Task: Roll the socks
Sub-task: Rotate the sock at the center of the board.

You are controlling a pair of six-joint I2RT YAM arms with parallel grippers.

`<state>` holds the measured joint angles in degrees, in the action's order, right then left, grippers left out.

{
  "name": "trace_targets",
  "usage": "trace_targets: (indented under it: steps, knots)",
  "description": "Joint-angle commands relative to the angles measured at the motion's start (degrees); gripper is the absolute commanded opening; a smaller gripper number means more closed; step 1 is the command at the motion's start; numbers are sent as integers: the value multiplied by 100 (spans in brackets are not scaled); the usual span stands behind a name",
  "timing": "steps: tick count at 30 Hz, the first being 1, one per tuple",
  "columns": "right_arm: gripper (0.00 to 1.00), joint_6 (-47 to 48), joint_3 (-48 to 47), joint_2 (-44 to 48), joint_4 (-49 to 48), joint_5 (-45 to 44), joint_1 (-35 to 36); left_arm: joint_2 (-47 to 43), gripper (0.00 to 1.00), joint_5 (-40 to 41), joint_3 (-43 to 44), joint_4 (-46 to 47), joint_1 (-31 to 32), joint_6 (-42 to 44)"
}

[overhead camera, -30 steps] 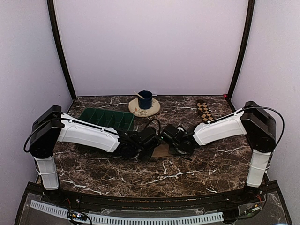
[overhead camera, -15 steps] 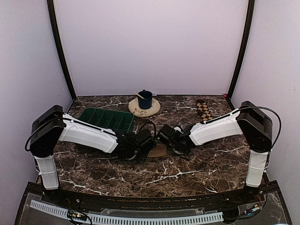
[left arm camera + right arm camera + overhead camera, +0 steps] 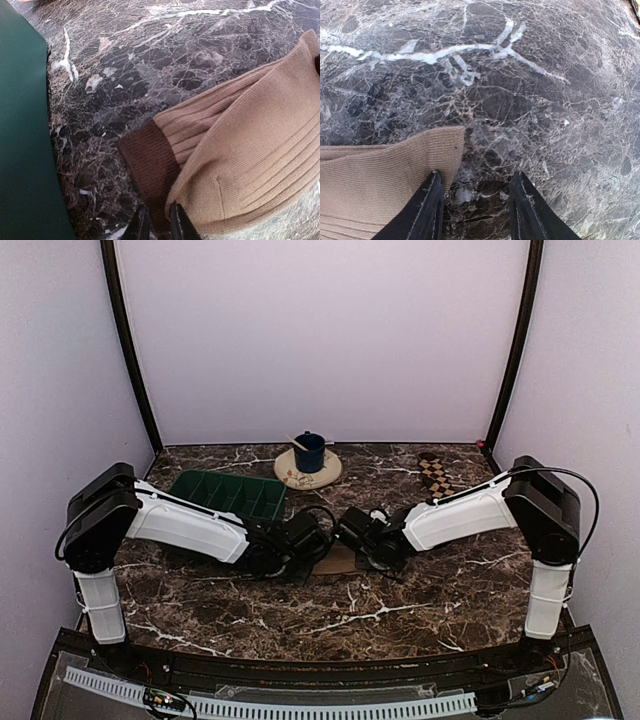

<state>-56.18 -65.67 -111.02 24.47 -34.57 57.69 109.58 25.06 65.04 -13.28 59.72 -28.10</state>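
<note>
Fingertips of the left end effector [image 3: 159,227] stand a narrow slit apart, low over the worktop [image 3: 150,60], a dark marble slab veined with white. The dark brown cuff band of a soft, ribbed tan-brown sock [image 3: 250,150] lies right at that slit. Whether the tips pinch the cuff or only straddle it I cannot tell. Beyond the tips the sock lies doubled over, its upper layer folded across the ribbed leg and running off to one side. On the other side, near the cuff, runs the wall of a green plastic compartment tray [image 3: 20,150].

The right end effector [image 3: 477,210] is spread wide and grips nothing, with bare marble showing between its two black fingers [image 3: 430,205]. One finger sits at the squared end of the tan-brown sock, which lies flat and spreads away to that side. The other stands over bare stone.

From above, both end effectors meet nose to nose at mid-worktop, the sock between and beneath them. Well behind the right one, a brown-and-cream checkered sock [image 3: 435,476] lies as a flat strip near the back wall. Behind the left one, a dark blue cup [image 3: 309,451] stands on a round, pale patterned plate [image 3: 295,476].
</note>
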Motion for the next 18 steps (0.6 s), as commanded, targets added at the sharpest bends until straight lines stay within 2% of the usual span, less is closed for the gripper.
trace_targets:
  steps: [1, 18]
  knots:
    - [42, 57, 1, -227, 305, 169, 92, -99, 18, 9, 57, -24, -104, 61]
    - [41, -275, 415, -46, 524, 217, 454, 239, 18, 90, 340, 163, -348, 512]
